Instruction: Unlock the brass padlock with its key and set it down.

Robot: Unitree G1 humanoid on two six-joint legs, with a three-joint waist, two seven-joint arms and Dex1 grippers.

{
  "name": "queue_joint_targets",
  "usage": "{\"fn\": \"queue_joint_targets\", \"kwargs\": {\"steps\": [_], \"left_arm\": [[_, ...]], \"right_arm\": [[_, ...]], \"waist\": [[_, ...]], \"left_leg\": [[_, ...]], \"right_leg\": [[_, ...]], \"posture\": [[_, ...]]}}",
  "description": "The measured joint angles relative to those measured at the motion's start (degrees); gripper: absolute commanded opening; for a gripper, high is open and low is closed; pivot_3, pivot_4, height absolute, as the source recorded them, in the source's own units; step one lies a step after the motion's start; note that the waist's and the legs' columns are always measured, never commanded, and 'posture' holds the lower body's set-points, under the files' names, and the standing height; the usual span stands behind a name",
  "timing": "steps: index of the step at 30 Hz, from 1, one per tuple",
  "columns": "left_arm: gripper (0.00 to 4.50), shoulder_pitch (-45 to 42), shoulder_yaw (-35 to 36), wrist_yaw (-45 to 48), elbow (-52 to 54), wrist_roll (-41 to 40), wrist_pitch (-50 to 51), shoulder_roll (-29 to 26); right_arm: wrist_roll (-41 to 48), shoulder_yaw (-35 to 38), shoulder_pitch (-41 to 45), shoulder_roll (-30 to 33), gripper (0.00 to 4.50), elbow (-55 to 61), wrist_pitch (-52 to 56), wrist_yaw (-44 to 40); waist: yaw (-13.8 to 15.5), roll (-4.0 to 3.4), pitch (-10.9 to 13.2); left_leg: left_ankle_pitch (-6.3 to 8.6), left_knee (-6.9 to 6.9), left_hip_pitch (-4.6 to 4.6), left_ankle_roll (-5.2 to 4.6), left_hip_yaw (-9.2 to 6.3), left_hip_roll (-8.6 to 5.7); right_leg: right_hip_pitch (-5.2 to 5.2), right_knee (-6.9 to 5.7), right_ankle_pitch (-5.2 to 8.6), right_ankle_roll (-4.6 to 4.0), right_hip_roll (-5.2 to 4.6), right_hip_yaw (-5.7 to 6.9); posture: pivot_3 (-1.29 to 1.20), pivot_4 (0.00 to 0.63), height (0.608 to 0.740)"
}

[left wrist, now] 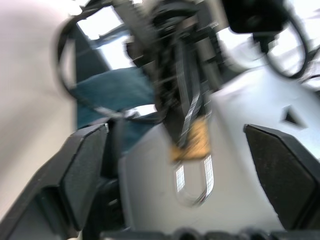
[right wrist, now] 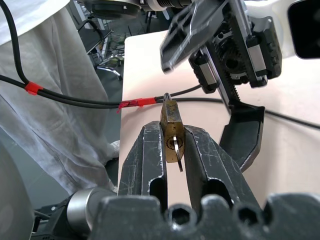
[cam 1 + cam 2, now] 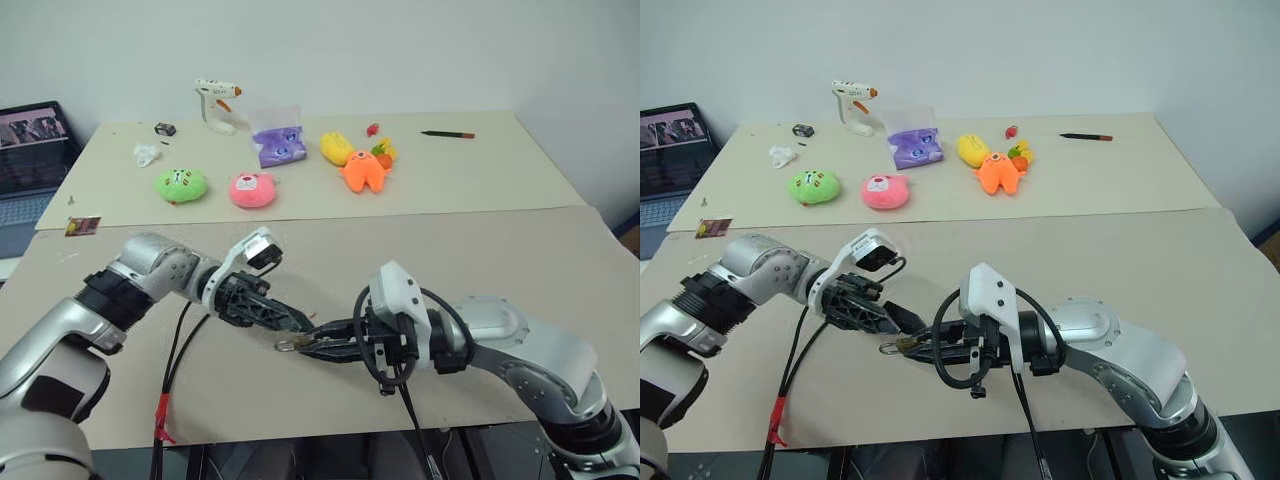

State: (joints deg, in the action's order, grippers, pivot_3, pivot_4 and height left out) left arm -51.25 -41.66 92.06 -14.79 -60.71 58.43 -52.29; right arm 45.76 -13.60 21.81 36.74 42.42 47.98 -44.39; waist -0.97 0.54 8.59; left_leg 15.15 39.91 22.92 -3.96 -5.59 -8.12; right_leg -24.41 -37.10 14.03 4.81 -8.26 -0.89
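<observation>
Between right jaws, brass padlock (image 2: 171,131), key (image 2: 177,148) inserted

shiny brass padlock (image 2: 171,131), scuffed matt black right gripper (image 2: 172,150)

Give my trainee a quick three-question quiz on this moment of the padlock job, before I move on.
1. True or false: the right gripper is clamped on the small gold-coloured brass padlock.
2. Where is the thin silvery metal key? A) lying on the beige table; B) sticking out of the padlock's body; C) between the left gripper's fingers.
3. Fill in: the left gripper stands ____ around the padlock's shackle end, touching nothing.

Key: 1 true; 2 B; 3 open.
</observation>
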Motion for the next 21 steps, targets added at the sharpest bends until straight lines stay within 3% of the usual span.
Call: {"fn": "queue_joint_targets", "kwargs": {"steps": [9, 13, 21], "left_arm": [[4.49, 5.2, 6.8, -0.1, -2.5, 7.8, -5.9, 1.8], [3.56, 8.4, 12.7, -3.7, 0.5, 9.3, -5.8, 6.4], [0.69, 11.7, 18.8, -6.5, 5.5, 10.5, -1.1, 9.0]], "right_arm": [[-1.5, 0.7, 0.3, 1.4, 0.15, -2.0, -0.1, -1.3], [-1.3, 1.2, 1.4, 1.8, 0.15, -2.1, -0.1, -1.7], [-1.1, 1.3, 1.5, 2.2, 0.15, -2.1, 0.0, -1.9]], "waist": [[0.4, 0.04, 0.0], [0.4, 0.04, 0.0], [0.3, 0.05, 0.0]], "left_leg": [[0.0, 0.02, 0.0, -0.01, -0.02, -0.03], [0.0, 0.02, 0.02, -0.01, -0.02, -0.03], [0.0, 0.01, 0.01, 0.0, -0.02, -0.02]], "right_leg": [[-0.1, 0.02, 0.0, 0.0, -0.01, 0.05], [-0.04, 0.03, 0.0, 0.0, -0.03, 0.04], [0.03, 0.04, 0.0, 0.0, -0.04, 0.03]], "posture": [[0.0, 0.15, 0.74], [0.0, 0.15, 0.74], [0.0, 0.15, 0.74]]}}
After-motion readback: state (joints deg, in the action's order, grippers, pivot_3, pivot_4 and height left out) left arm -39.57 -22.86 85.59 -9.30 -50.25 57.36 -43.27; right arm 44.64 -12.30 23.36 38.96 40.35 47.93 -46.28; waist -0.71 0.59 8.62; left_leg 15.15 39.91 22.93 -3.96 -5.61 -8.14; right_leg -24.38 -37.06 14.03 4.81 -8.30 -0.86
